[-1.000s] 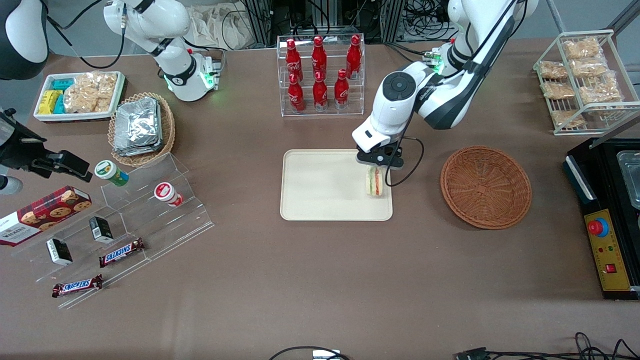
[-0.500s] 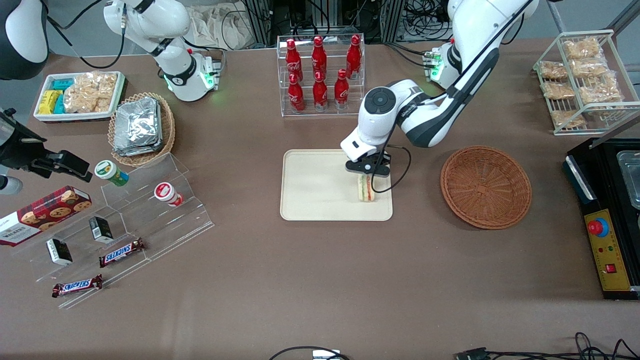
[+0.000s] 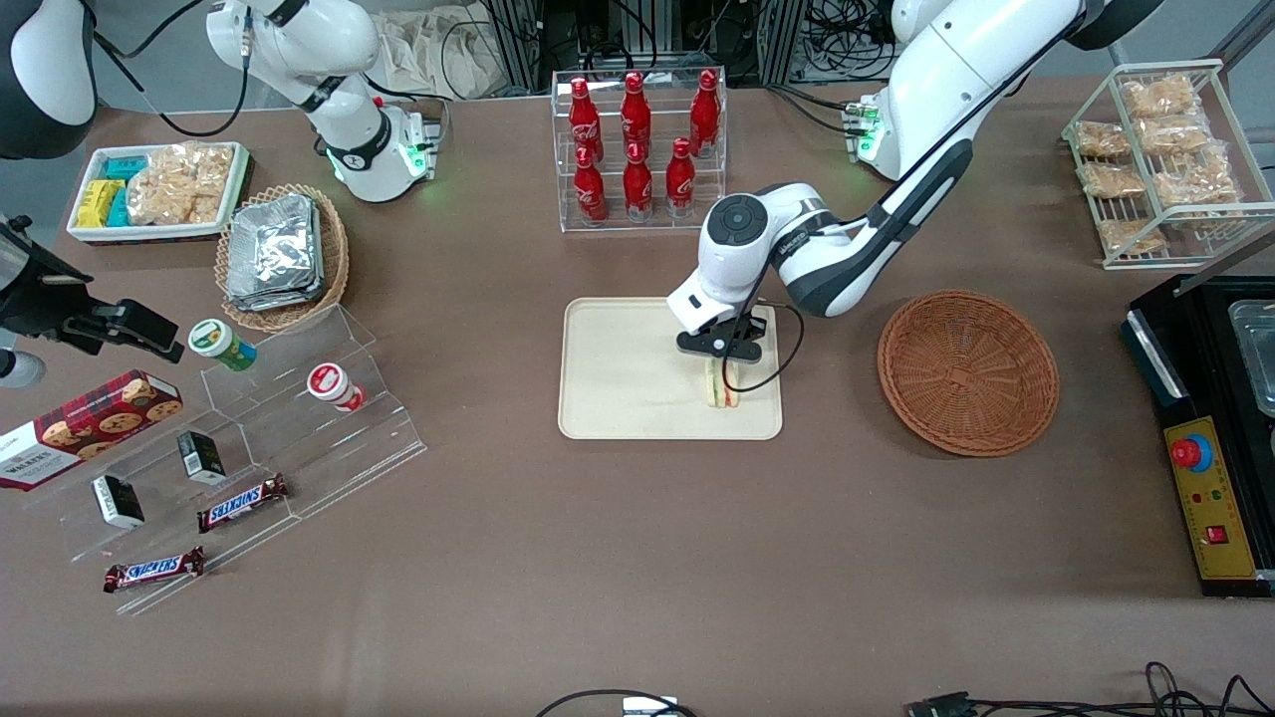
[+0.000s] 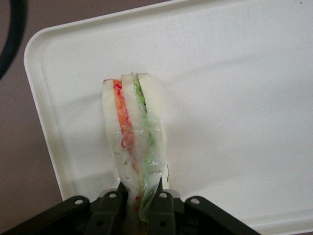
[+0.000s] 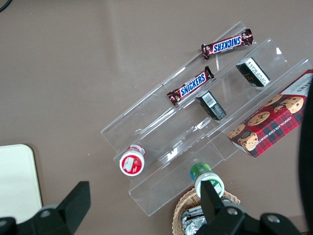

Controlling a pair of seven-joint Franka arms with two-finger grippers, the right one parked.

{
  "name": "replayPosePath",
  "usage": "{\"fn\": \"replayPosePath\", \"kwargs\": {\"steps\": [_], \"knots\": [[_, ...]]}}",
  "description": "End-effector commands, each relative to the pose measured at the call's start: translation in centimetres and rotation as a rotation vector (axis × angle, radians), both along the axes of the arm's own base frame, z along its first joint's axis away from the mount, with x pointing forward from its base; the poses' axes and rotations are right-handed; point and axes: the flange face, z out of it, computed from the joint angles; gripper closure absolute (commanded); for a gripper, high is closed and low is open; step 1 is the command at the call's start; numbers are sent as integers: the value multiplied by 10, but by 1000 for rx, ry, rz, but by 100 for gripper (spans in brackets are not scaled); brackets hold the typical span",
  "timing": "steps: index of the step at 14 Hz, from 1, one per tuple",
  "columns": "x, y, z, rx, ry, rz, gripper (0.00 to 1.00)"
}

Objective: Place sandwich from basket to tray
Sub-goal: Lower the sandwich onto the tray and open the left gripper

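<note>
Front view: brown table (image 3: 618, 558) under a cloth-like cover, with cables and equipment racks along the edge farthest from the camera. The gripper (image 3: 721, 351) is low over the tray (image 3: 623, 373), near the tray end closest to the basket (image 3: 967, 371), fingers clamped on the sandwich (image 3: 721, 386), which stands on edge at the tray surface. The basket sits apart from the tray, toward the working arm's end, with nothing in it. A clear rack of red bottles (image 3: 637, 134) stands farther from the camera than the tray. Toward the parked arm's end: a clear stepped stand (image 3: 259, 438) with snack bars and small tubs, a cookie box (image 3: 85, 426), a tan basket of foil packets (image 3: 282, 256). A wire rack of snack bags (image 3: 1160, 149) and a black control box (image 3: 1210, 438) lie at the working arm's end. Left wrist view: sandwich (image 4: 134, 132) pinched at its narrow wrapped end between the fingers (image 4: 113, 205), layers vertical, cream tray (image 4: 234, 88) beneath it, a rounded tray corner and brown table (image 4: 19, 147) alongside. Right wrist view: stepped stand (image 5: 205, 127) on the brown table, a tray corner (image 5: 17, 181) at the frame edge.
</note>
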Motion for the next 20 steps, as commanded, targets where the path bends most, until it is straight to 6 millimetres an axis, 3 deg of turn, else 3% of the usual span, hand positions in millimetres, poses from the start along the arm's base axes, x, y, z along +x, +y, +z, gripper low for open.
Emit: {"fn": "replayPosePath", "kwargs": {"steps": [1,2,4,7,13,17,20], "knots": [[1,-6,-5,4,-6,9,10],[3,-5,-5,3,-6,16,0],[7,-5,-1,-1,-13,52,0],[26,-7,19,-4,-37,102,0],[88,-4,97,38,-78,321,0],[122,13,142,76,-85,399,0],[148,50,165,95,-98,464,0]]}}
